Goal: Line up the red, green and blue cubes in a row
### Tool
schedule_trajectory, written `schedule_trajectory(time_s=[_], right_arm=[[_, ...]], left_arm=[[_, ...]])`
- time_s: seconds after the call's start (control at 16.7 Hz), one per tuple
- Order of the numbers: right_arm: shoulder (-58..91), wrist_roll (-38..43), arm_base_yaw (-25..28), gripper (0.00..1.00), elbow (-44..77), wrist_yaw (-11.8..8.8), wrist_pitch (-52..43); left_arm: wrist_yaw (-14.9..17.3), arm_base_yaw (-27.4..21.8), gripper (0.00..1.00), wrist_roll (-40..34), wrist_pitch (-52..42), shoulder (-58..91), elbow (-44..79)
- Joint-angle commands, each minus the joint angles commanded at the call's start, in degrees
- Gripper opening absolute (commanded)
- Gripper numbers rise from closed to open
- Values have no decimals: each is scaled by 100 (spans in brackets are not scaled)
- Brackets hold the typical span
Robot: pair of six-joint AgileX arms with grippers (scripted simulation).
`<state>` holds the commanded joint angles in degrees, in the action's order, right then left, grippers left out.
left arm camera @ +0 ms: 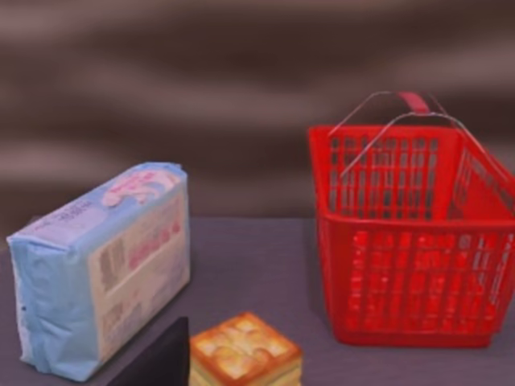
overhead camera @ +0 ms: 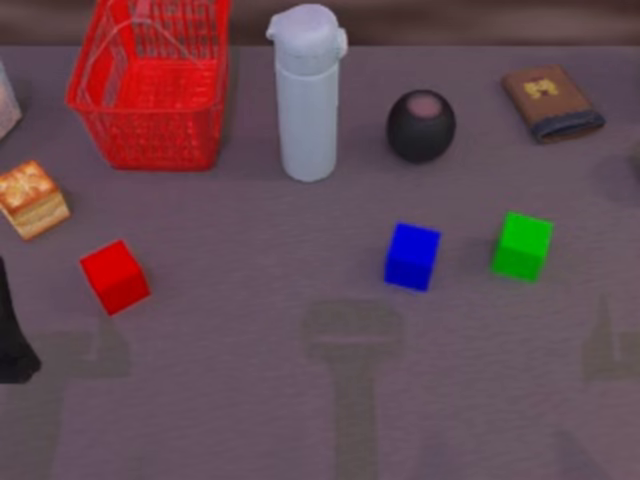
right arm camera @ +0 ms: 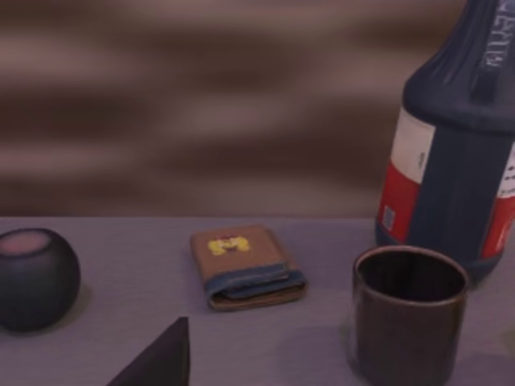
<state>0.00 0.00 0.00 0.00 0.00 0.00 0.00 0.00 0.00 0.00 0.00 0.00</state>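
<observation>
Red cube [overhead camera: 114, 276] far left of blue cube [overhead camera: 412, 256]; green cube [overhead camera: 522, 246] near its right, apart. All resting on tabletop [overhead camera: 250, 400]. Left pincer [overhead camera: 15, 345] at left edge, state indeterminable; right pincer unseen.

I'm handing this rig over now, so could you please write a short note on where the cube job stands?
Left claw: not seen in the top view; a dark part of the arm sits at the table's left edge.
Right claw: not in the top view.
Red cube lies far left, near the patterned block.
Blue cube and green cube sit side by side, apart, right of centre.
Done: nothing held, no row of three yet.
Left: probably bring the red cube over beside the blue one.
</observation>
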Motion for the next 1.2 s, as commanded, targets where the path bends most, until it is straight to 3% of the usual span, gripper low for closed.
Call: schedule_trajectory(time_s=[0.24,0.48,1.2], right_arm=[[0,0,0,100,0,0,0],[0,0,0,100,0,0,0],[0,0,0,100,0,0,0]], left_arm=[[-6,-12,100,88,-110,175,172],[-7,-113,100,595,-770,1259,1157],[21,-679,100,3223,-4401,8137,5929]])
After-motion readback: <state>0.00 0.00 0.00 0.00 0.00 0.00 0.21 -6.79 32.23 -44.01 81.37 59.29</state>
